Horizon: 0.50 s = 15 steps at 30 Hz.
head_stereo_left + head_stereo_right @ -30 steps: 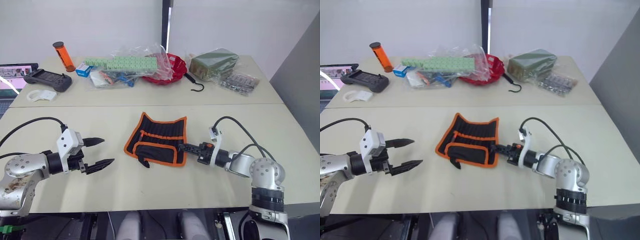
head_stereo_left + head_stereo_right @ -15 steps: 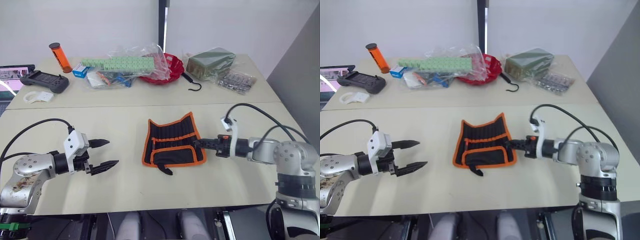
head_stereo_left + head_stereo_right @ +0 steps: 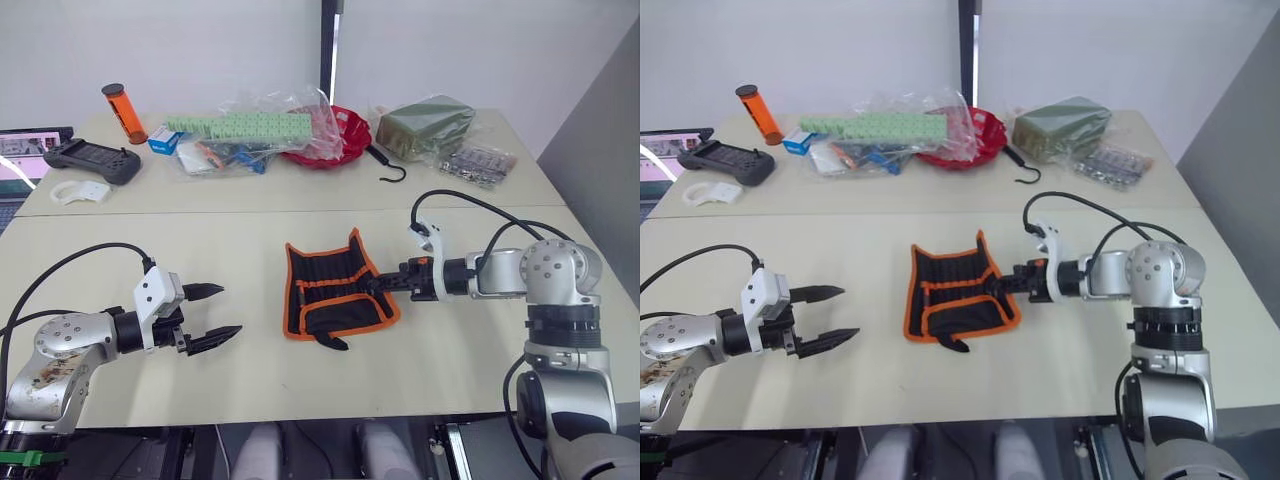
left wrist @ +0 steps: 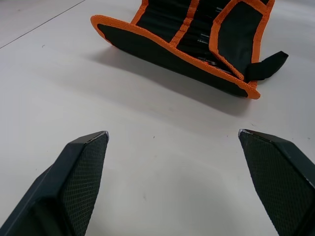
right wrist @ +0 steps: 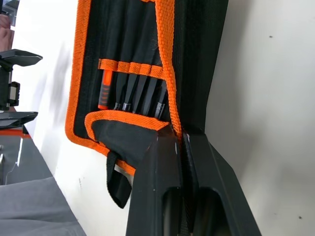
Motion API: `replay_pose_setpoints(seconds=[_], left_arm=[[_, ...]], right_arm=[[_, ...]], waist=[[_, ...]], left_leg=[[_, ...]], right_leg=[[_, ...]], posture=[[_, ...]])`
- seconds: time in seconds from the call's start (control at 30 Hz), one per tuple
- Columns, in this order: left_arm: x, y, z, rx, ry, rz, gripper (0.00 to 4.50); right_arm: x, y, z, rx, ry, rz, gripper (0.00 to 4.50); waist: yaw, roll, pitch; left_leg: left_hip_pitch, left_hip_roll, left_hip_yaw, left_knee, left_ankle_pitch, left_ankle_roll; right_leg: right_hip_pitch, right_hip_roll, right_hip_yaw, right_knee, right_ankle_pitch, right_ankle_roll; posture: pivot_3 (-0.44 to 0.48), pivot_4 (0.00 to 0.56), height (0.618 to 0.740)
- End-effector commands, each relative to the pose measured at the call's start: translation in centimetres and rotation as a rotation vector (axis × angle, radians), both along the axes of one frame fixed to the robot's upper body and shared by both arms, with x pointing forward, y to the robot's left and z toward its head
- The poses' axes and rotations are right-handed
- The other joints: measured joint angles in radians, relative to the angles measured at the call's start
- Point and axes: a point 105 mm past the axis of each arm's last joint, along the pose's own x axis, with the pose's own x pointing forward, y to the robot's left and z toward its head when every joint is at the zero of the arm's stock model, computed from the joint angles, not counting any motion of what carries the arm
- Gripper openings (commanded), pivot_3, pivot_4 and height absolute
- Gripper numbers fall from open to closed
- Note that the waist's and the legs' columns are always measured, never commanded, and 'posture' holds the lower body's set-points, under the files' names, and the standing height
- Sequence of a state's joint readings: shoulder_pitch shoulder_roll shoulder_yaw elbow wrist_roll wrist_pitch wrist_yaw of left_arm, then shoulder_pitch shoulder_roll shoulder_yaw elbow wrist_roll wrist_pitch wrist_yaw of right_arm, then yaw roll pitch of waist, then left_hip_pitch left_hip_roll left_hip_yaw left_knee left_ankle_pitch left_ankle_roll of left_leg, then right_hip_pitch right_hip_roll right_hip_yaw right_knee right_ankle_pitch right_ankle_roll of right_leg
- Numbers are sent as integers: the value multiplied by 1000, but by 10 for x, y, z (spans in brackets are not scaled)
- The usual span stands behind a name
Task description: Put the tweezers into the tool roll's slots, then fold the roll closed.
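While the right pincer (image 5: 181, 142) clamps the roll's (image 3: 335, 290) right edge, sweep it over evenly; left pincer (image 3: 210, 312) gapes wide, idle.

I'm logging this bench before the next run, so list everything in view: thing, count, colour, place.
tool roll: one, black with orange trim, front table centre
tweezers: several, black, in the roll's slots
red bowl: one, back table
hook: one, black, beside the bowl
orange tube: one, back left
controller: one, black, far left
green block bags: clear, back centre
left gripper: open, over bare table
right gripper: shut on the roll's edge
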<state>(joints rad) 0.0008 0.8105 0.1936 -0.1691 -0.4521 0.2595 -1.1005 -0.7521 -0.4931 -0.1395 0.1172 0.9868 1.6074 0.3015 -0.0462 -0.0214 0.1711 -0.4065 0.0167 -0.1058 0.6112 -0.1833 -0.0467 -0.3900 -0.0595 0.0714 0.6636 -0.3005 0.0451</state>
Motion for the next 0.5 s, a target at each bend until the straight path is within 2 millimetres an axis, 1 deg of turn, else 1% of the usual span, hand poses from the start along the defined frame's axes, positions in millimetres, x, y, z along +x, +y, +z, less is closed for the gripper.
replay_pose_setpoints(seconds=[0.03,0.17,0.27,0.5], left_arm=[[2,-7,8,3,-54,-25,4487],[3,-10,8,3,-56,-37,4487],[3,-11,7,5,-57,-40,4487],[4,-15,6,6,-57,-51,4487]], right_arm=[[2,15,5,32,10,17,28],[3,30,3,48,18,14,28],[2,37,1,56,27,11,28],[1,48,-9,32,51,-18,28]], waist=[[-3,0,0],[-4,0,0],[-3,0,0],[-4,0,0]], left_leg=[[0,0,0,0,0,0],[0,0,0,0,0,0],[0,0,0,0,0,0],[0,0,0,0,0,0]], right_leg=[[0,0,0,0,0,0],[0,0,0,1,0,0],[0,0,0,1,0,0],[0,0,0,1,0,0]], posture=[[0,150,740],[0,150,740],[0,150,740],[0,150,740]])
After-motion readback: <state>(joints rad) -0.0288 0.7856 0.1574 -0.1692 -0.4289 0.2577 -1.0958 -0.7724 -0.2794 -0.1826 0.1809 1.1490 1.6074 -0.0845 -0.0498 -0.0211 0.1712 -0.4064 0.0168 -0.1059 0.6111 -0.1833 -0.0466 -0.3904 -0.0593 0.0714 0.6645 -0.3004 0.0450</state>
